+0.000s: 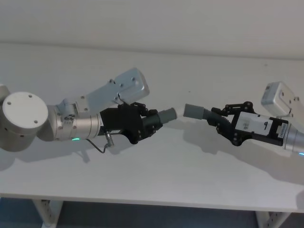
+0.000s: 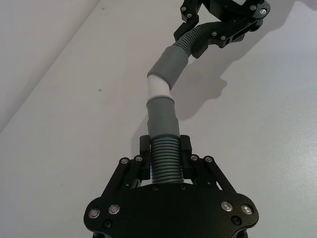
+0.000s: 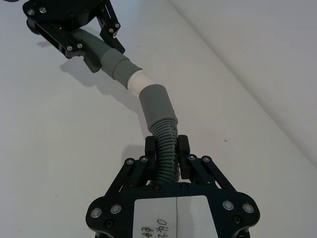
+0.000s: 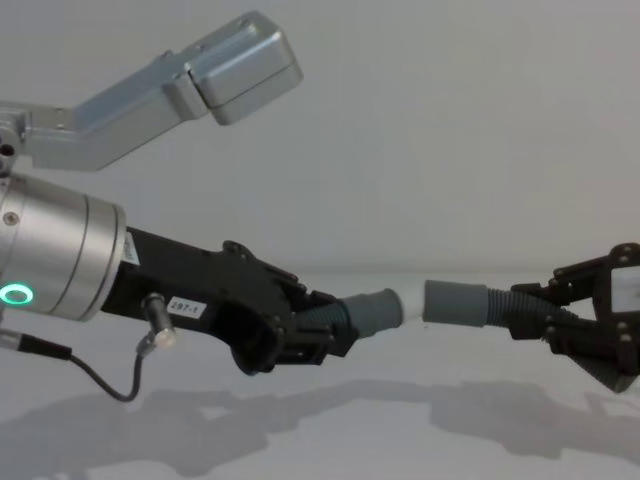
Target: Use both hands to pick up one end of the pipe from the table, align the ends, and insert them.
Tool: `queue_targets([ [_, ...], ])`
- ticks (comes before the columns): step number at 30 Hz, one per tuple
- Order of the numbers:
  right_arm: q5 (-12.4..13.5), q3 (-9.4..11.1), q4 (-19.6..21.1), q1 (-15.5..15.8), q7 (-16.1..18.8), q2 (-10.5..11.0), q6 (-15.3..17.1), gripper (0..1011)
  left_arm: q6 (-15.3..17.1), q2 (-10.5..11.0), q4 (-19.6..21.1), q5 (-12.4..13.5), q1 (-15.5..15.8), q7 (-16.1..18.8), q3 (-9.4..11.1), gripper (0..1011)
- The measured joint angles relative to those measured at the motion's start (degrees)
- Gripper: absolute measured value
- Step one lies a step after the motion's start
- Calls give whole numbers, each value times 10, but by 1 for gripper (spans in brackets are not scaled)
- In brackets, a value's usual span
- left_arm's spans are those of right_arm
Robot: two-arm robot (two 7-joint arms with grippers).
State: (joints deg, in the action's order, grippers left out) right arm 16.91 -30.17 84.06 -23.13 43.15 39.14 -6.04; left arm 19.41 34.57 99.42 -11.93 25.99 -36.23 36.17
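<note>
While the two hose pieces met end to end above the table [image 1: 156, 180], each gripper pinched one by its ribbed middle.

The left hose [image 4: 365, 310] showed a white tip [image 4: 412, 303] just at the collar [image 4: 455, 301] of the right hose [image 1: 199, 112]. The left gripper [image 1: 153, 121] reached in level from the left, the right gripper [image 1: 222, 122] from the right, both arms stretched low over the table.

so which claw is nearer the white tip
Left. The left claw holds the hose piece that carries the white tip; the right claw grips the other piece, its collar just short of the tip.
</note>
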Motion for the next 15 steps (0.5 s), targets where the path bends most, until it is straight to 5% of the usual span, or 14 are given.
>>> queue_targets([
  [15,15,-1,-13,-6,24,0,-31,252,-3,1,-5,-7,9,-6,9,331],
])
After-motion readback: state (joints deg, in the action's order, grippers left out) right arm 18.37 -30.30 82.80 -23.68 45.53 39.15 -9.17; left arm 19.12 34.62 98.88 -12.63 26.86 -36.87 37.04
